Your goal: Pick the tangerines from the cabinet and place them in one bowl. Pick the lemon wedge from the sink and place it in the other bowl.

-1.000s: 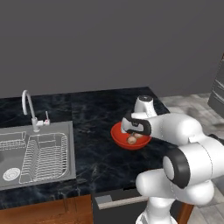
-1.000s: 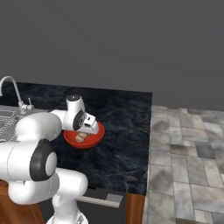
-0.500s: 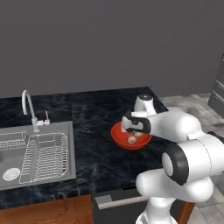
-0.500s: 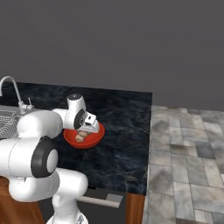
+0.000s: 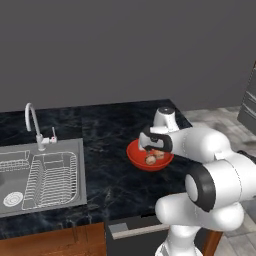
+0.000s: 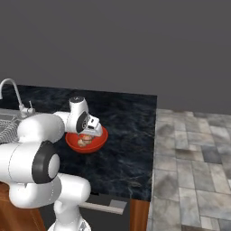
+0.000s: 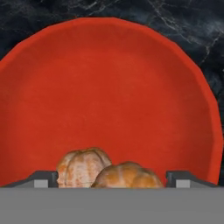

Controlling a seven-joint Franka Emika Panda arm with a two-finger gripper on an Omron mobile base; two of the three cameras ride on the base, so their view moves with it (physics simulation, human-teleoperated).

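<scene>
Dark marbled stone forms the counter (image 5: pixel 105 165), set before a plain grey wall, with grey floor tiles (image 6: pixel 194 158) to the right of it. On this counter stands the red bowl (image 5: pixel 136 158), wide and shallow. Directly over the bowl hangs the claw (image 5: pixel 156 151) of the white arm (image 5: pixel 210 150), pointing down into it. In the hand view the claw's two dark fingertips (image 7: pixel 41 179) stand far apart at the lower edge, one on either side of the fruit, and touch neither piece; the claw is spread wide and grips nothing. Just below the claw lie the two tangerines (image 7: pixel 111 173), orange-tan with paler tops, side by side and touching on the bowl's floor. The one nearer the right fingertip partly hides the other. From the right base view the same pair (image 6: pixel 85 141) shows inside the bowl's rim (image 6: pixel 97 143), partly covered by the claw (image 6: pixel 89 134).

Well to the claw's left, sunk into the counter, is the stainless-steel sink (image 5: pixel 40 177), with a wire dish rack (image 5: pixel 50 177) inside it and a curved silver faucet (image 5: pixel 33 122) at its back edge. The lemon wedge cannot be made out in the basin at this size. Below the counter's front edge runs a reddish-brown lower cabinet (image 5: pixel 55 242).
</scene>
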